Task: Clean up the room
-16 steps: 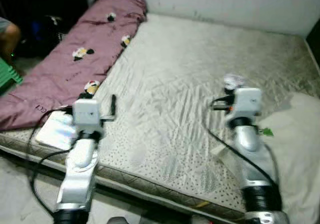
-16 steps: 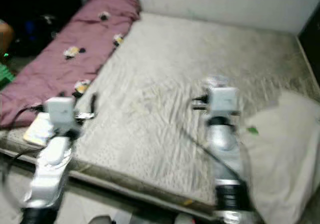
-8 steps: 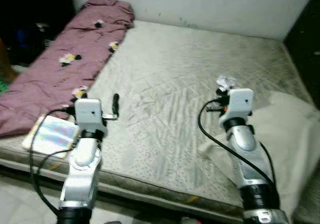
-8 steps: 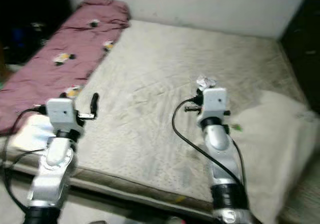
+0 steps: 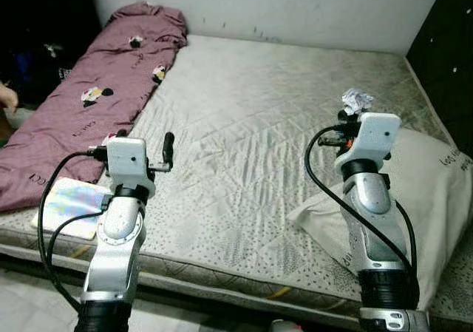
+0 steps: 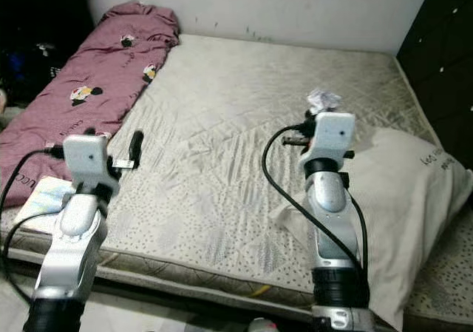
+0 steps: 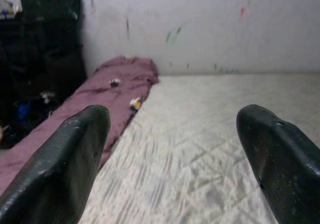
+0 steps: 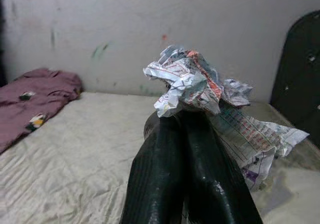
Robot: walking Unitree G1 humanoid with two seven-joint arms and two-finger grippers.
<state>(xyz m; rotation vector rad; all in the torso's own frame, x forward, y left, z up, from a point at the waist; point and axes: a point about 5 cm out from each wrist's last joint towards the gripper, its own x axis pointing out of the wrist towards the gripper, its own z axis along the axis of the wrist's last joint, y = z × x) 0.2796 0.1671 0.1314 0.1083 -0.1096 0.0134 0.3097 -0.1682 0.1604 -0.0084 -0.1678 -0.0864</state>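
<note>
A bare quilted mattress (image 5: 266,110) carries a maroon blanket (image 5: 96,103), a white pillow (image 5: 436,191) and a shiny booklet (image 5: 70,202).

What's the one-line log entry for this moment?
right claw: shut on crumpled paper | left claw: open, empty | above mattress

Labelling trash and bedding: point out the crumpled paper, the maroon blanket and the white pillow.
crumpled printed paper (image 8: 192,87): right wrist view, top of wad.
maroon patterned blanket (image 5: 111,73): left eye view, middle.
white pillow (image 6: 414,191): right eye view, upper face.

Head stereo downward; wrist cams forward.
</note>
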